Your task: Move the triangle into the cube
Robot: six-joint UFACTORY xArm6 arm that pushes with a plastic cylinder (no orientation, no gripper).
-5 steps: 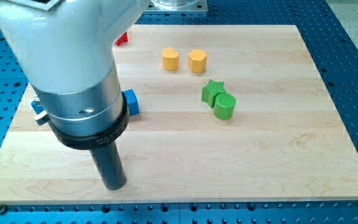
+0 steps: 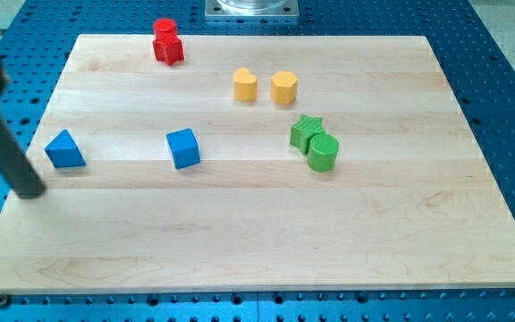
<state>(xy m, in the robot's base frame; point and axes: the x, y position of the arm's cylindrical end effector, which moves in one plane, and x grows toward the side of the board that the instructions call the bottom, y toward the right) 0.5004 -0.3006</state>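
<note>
A blue triangle point(image 2: 64, 149) lies near the board's left edge. A blue cube point(image 2: 183, 148) sits to its right, well apart from it. My rod comes in from the view's top left, and my tip point(image 2: 30, 191) rests on the board just below and left of the triangle, a short gap away, not touching it.
Two red blocks point(image 2: 166, 41) sit together at the view's top. Two yellow blocks point(image 2: 245, 85) point(image 2: 284, 88) stand side by side right of centre. A green star point(image 2: 306, 131) touches a green cylinder point(image 2: 323, 152). The wooden board point(image 2: 266, 233) lies on a blue perforated table.
The arm has swung to the view's left; its body no longer covers the blue blocks and red blocks. My tip moved from the board's lower middle-left to beside the triangle.
</note>
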